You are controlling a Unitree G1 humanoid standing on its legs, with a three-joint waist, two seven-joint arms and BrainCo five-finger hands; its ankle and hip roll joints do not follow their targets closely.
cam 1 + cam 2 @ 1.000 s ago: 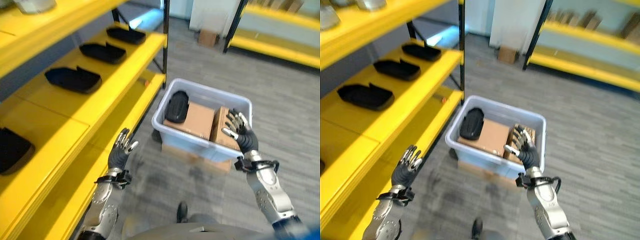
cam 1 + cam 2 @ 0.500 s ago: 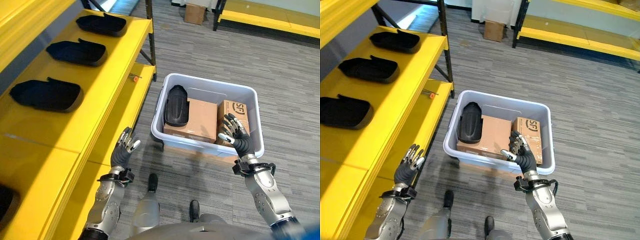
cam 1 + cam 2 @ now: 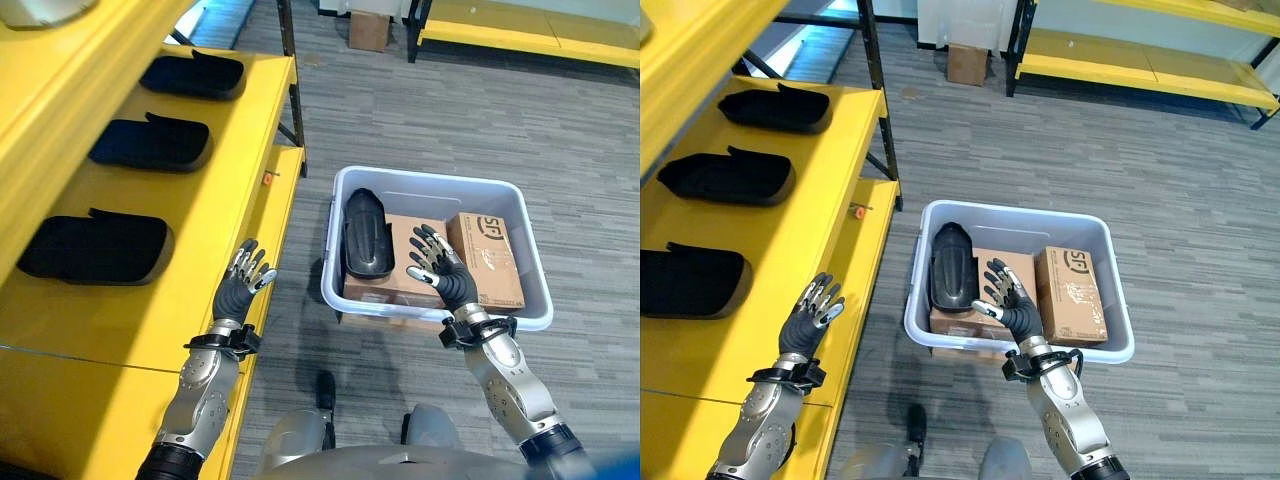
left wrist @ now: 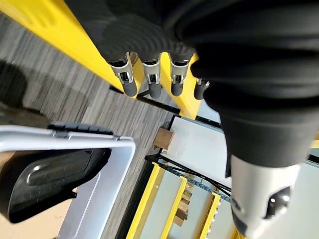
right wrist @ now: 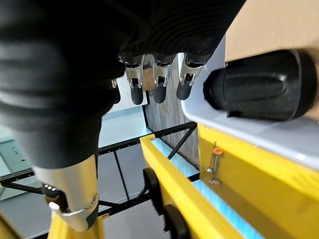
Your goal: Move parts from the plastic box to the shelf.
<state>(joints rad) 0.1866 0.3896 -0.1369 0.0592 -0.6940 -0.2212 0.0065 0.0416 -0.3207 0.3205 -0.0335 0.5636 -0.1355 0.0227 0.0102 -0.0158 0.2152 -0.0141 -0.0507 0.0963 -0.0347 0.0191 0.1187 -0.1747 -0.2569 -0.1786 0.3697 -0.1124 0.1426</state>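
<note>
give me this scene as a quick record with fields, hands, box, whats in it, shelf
left hand: open, raised beside the yellow shelf edge, holding nothing
right hand: open, over the near side of the plastic box, holding nothing
box contents: one black part at its shelf-side end, lying partly on the cardboard boxes that fill the rest
shelf: three black parts in a row
box position: on a cardboard box, next to the shelf

shelf (image 3: 215,215) left, parts (image 3: 150,145) on it | plastic box (image 3: 520,312) right, on a carton | part (image 3: 365,235) and cartons (image 3: 485,260) inside
</note>
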